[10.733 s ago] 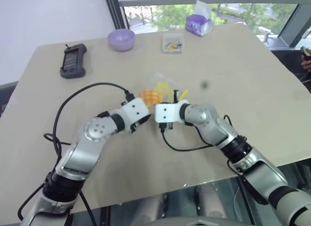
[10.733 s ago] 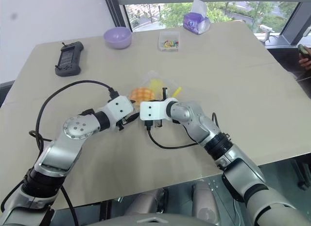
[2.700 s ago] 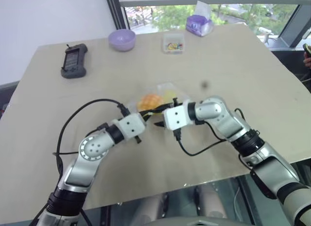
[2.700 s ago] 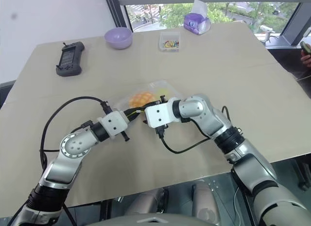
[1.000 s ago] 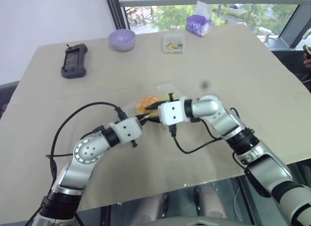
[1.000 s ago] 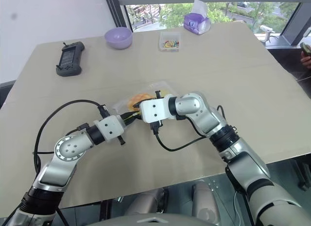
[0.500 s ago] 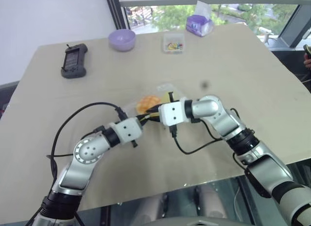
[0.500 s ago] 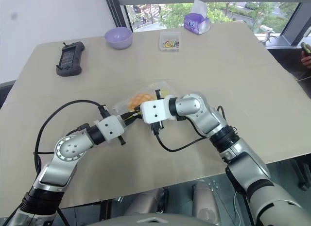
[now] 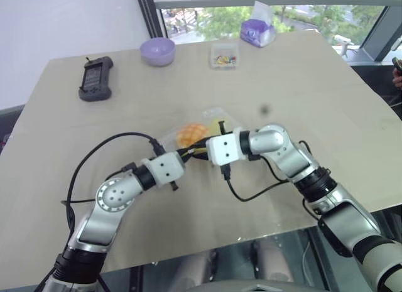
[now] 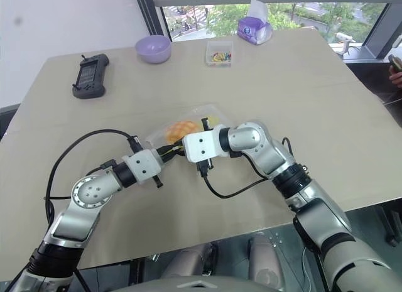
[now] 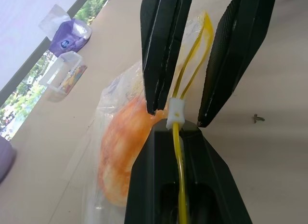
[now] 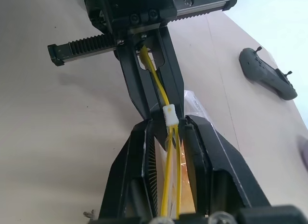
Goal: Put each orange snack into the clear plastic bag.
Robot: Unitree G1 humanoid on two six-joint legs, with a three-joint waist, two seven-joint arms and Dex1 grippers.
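Left wrist view: bun [image 11: 120,151] sits inside the bag [image 11: 108,96] (thin, slippery film). Left gripper [image 11: 179,130] pinches the yellow wire [image 11: 180,166]; right gripper [image 12: 166,130], jaws narrow, straddles its looped end [image 12: 169,114].

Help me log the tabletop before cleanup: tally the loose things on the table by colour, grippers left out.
Purple: 2, the bowl and the tissue pack
Orange: 1, the orange snack
Clear: 2, the clear plastic bag and the small box
Black: 1, the handheld controller
Total: 6
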